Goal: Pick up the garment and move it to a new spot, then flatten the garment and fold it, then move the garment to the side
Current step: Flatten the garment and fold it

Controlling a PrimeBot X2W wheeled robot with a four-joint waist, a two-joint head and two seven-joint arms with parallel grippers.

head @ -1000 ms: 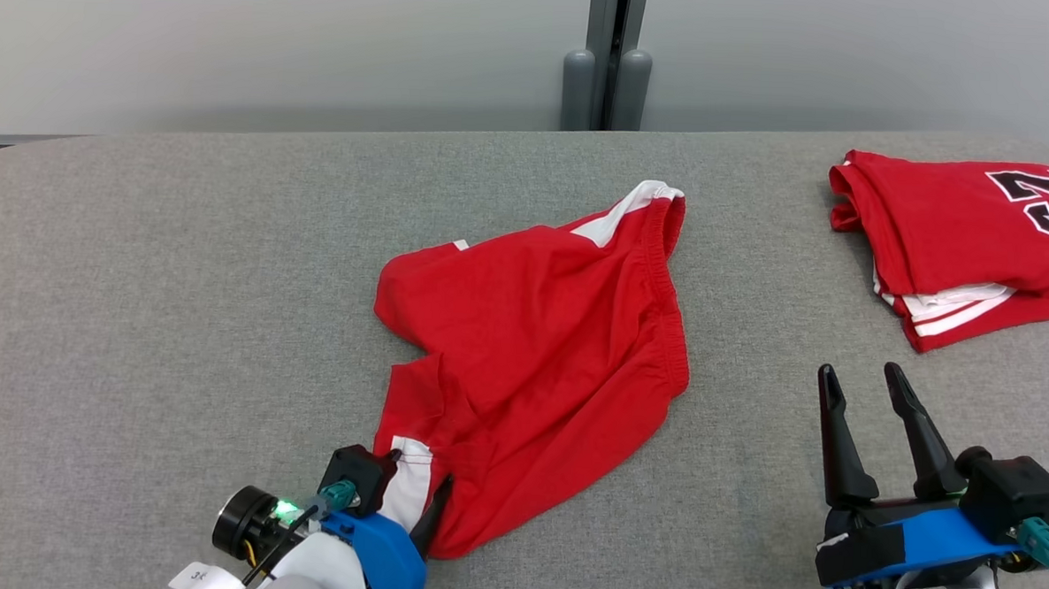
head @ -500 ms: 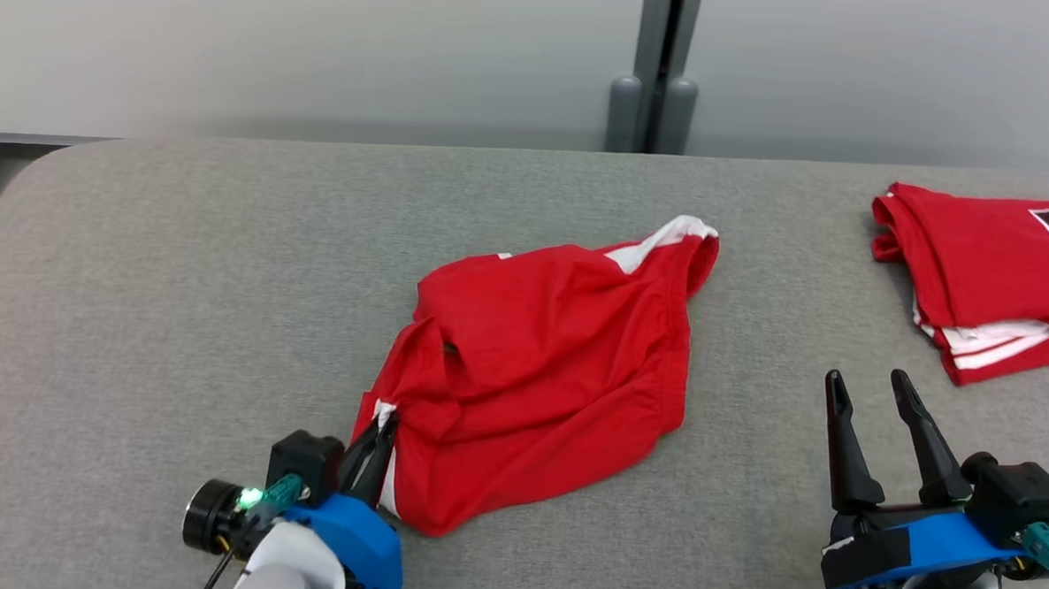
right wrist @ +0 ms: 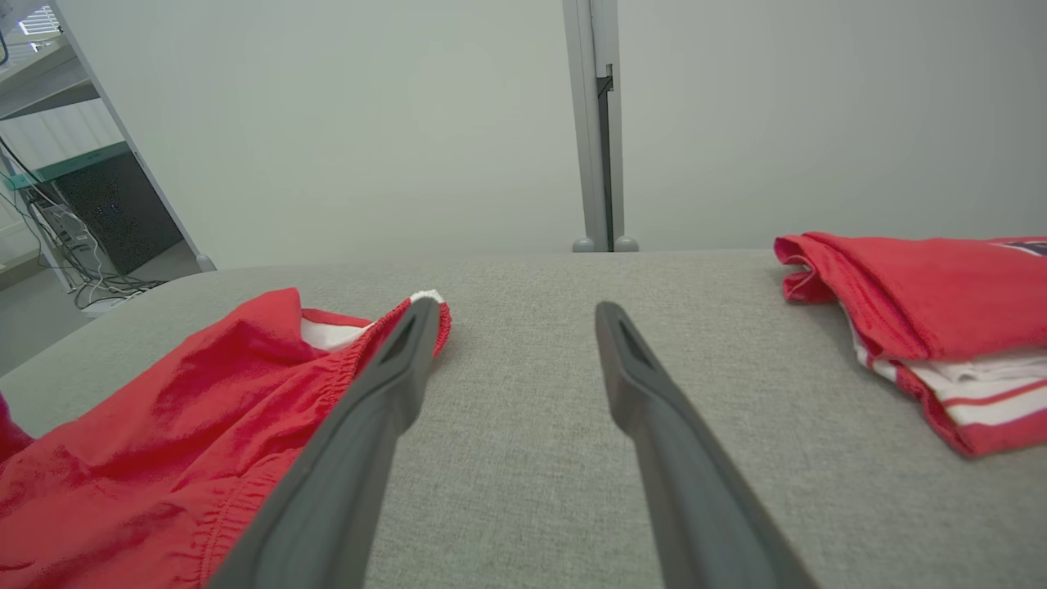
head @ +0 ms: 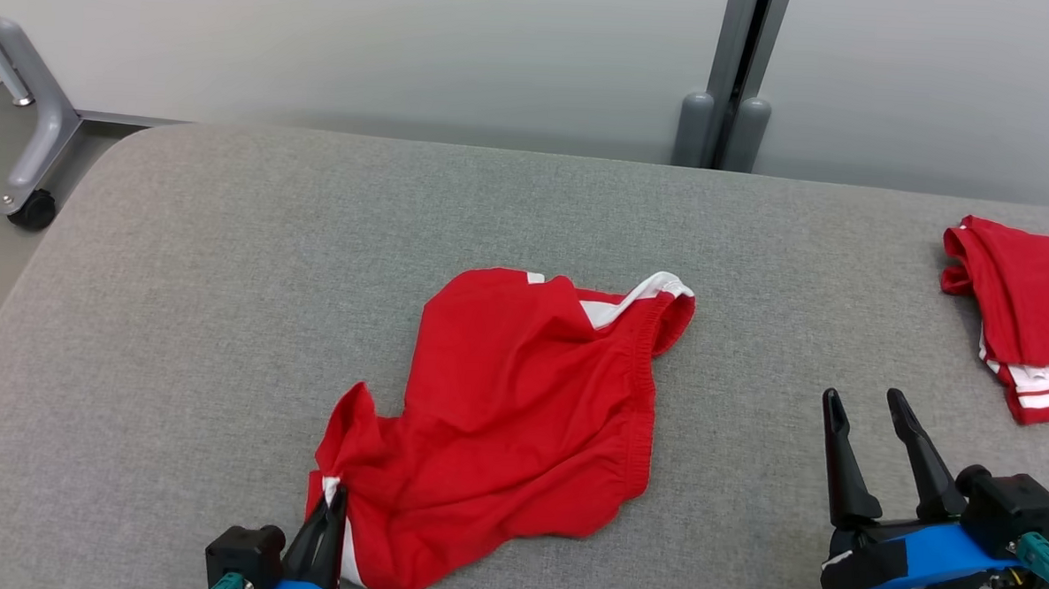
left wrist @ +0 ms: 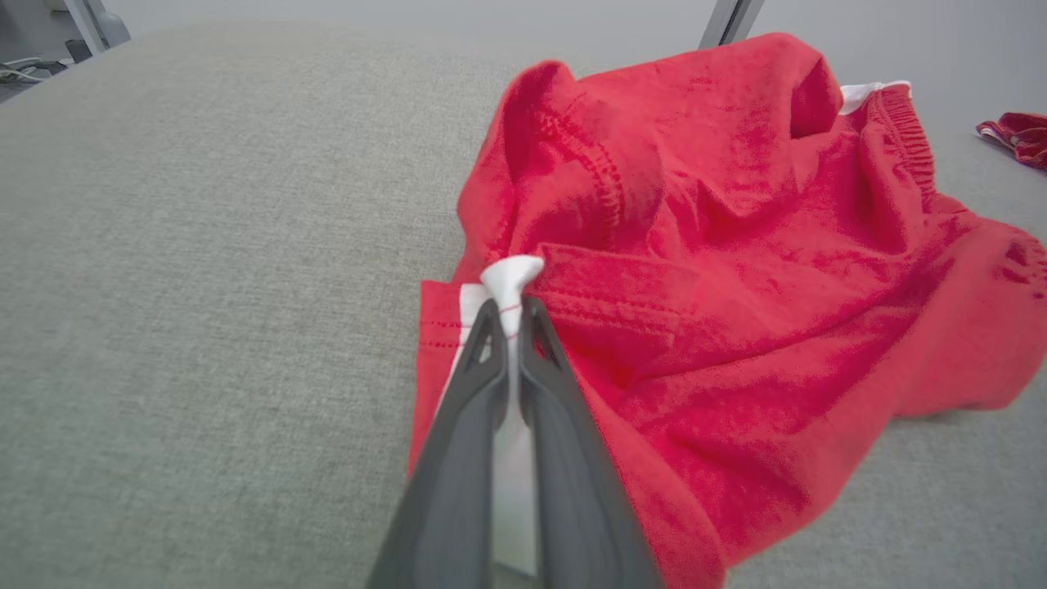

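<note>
**Head view.** The garment (head: 528, 419), a pair of red shorts with white trim and an elasticated waistband, lies crumpled on the grey bench (head: 207, 254). It reaches from the centre of the frame down to the lower left. The left gripper (head: 333, 500) enters at the bottom edge, lower left. Its fingers are pressed together on a white-trimmed hem corner of the garment, and the cloth bunches into a small peak at the pinch. The waistband runs up the garment's right side to a white-edged corner just right of centre.

The right gripper (head: 865, 405) stands at the lower right, fingers spread wide and holding nothing, apart from the garment. A folded red jersey (head: 1024, 307) with white stripes lies at the right edge, well apart from the garment. A grey post (head: 736, 82) rises behind the bench, right of centre at the top. A castor leg (head: 40, 132) shows at upper left.

**Left wrist view.** The white trim is squeezed between the two fingertips and protrudes just beyond them.

**Right wrist view.** The waistband lies at lower left, partly behind the finger on the frame's left; the jersey lies at right.
</note>
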